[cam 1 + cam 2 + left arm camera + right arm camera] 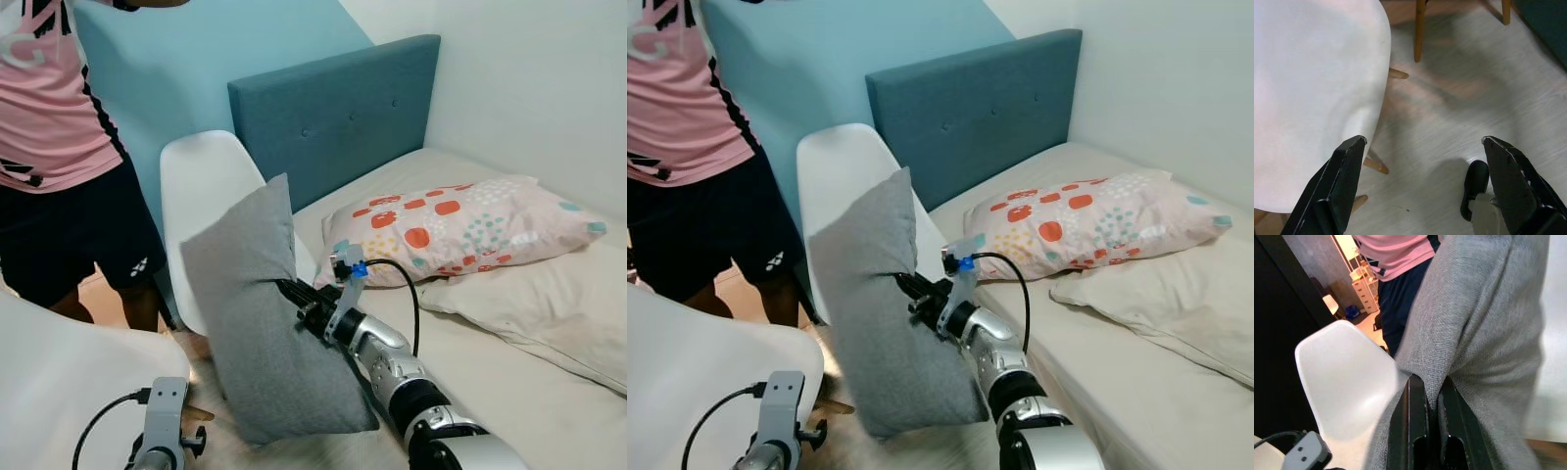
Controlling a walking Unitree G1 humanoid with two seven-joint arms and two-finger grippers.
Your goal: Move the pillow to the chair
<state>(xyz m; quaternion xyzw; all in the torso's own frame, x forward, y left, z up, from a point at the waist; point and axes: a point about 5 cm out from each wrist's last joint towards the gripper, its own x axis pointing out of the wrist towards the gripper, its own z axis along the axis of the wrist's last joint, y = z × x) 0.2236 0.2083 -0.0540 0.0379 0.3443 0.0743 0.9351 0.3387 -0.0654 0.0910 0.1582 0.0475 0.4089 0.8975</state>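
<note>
My right hand [290, 290] pinches the gray pillow [263, 323] and holds it up by the white chair [201, 186]. My left hand [1422, 181] is open above the floor [1459, 103].

The right pincer [906, 287] pinches a fold of the grey pillow [884, 318] and holds it upright in front of the white chair [838, 176], which stands beside the bed [1136, 392]. A patterned pillow [1087, 223] lies on the bed below the blue headboard [980, 113], with a plain cream pillow [1171, 308] just beside it. A person in a pink shirt and dark shorts [696, 166] stands at left. The left pincer's wrist [776, 421] hangs low beside a second white chair [705, 377].
</note>
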